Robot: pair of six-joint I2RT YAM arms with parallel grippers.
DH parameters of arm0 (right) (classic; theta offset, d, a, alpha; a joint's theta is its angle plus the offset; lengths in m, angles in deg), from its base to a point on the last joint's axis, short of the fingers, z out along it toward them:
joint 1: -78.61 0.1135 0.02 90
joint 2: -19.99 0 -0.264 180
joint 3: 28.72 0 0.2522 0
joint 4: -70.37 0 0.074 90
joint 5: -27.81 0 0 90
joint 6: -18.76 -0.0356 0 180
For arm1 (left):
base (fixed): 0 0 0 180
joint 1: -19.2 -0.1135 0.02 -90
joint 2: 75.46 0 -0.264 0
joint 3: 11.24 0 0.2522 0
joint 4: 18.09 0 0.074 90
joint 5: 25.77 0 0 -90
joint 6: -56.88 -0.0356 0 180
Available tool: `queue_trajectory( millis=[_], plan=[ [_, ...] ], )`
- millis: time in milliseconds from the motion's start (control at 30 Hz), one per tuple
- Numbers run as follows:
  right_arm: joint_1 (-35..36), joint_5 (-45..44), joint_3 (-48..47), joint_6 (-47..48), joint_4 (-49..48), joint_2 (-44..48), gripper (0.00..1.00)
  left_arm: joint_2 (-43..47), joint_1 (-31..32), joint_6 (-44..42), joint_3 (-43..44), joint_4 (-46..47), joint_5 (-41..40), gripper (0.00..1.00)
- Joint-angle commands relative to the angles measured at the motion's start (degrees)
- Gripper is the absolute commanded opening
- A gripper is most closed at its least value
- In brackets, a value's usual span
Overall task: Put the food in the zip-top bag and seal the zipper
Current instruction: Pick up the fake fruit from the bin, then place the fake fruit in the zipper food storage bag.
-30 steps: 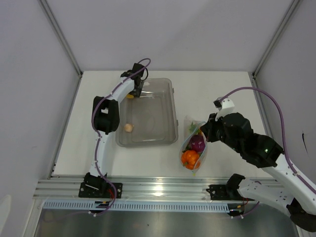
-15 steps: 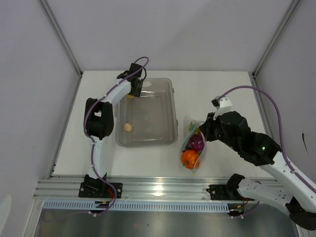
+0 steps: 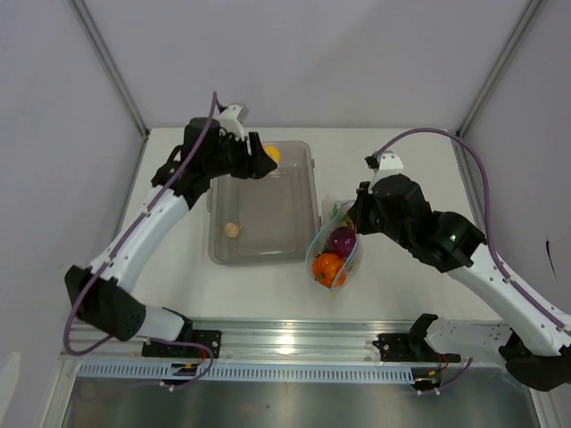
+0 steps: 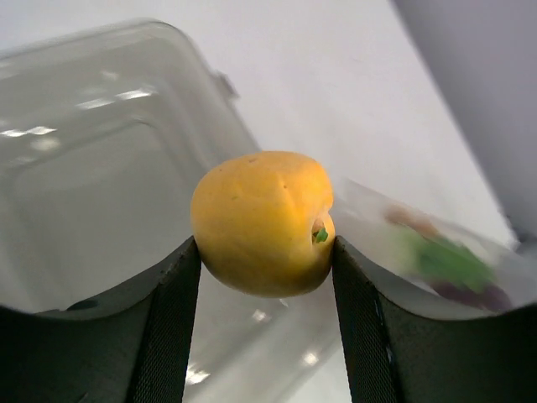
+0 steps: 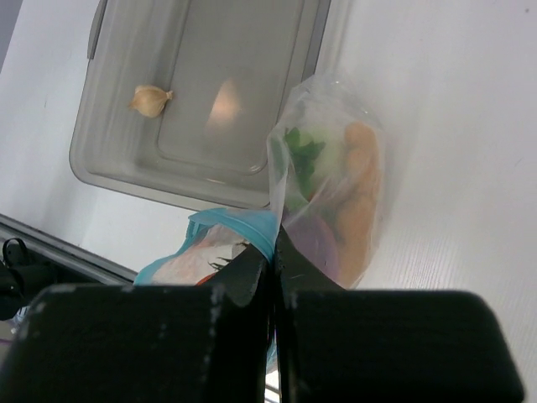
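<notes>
1 bit (image 3: 231, 230) in tray (image 3: 272, 209), bag (image 3: 335, 257) R of tray.

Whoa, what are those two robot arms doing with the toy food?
They are packing toy food into a bag. The left tool grips a yellow bell pepper over the far end of the clear grey tray. The right tool is shut on the blue zipper edge of the zip-top bag, which already holds an orange tomato, a purple onion and some greens. One small beige piece lies in the tray.
</notes>
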State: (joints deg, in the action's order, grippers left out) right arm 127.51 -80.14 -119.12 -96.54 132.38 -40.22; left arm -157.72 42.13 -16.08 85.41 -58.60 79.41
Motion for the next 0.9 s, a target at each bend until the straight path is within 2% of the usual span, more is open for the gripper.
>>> queue_trajectory(
  millis=[0,33,167,233,367,467,667,867],
  plan=[
    [-0.4,-3.3,-6.2,-1.6,-0.1,-3.7,0.00,9.7,1.5,9.8,-11.6,15.9,19.0,0.01],
    [-1.1,-3.7,-8.0,-1.9,0.5,-4.7,0.00,11.8,2.8,10.7,-14.9,18.3,21.5,0.00],
    [-3.9,-2.1,-10.2,-3.4,2.8,-8.8,0.00,21.4,6.4,12.1,-22.6,23.0,21.8,0.00],
    [-4.3,-1.6,-10.1,-3.8,2.6,-9.6,0.00,26.2,7.7,13.0,-24.6,26.5,22.9,0.00],
    [-4.8,-0.2,-9.8,-3.9,1.5,-9.8,0.00,30.4,11.2,16.0,-28.2,30.8,24.2,0.01],
    [-5.0,0.5,-10.2,-4.0,1.3,-10.0,0.00,30.1,14.7,17.2,-29.4,33.3,25.6,0.00],
    [-5.0,1.3,-10.5,-4.1,1.1,-9.1,0.00,23.8,20.9,18.4,-30.2,32.9,21.2,0.01],
    [-5.0,2.9,-8.9,-4.7,0.1,-7.7,0.00,18.5,22.8,19.4,-30.7,33.5,15.5,0.01]
  ],
)
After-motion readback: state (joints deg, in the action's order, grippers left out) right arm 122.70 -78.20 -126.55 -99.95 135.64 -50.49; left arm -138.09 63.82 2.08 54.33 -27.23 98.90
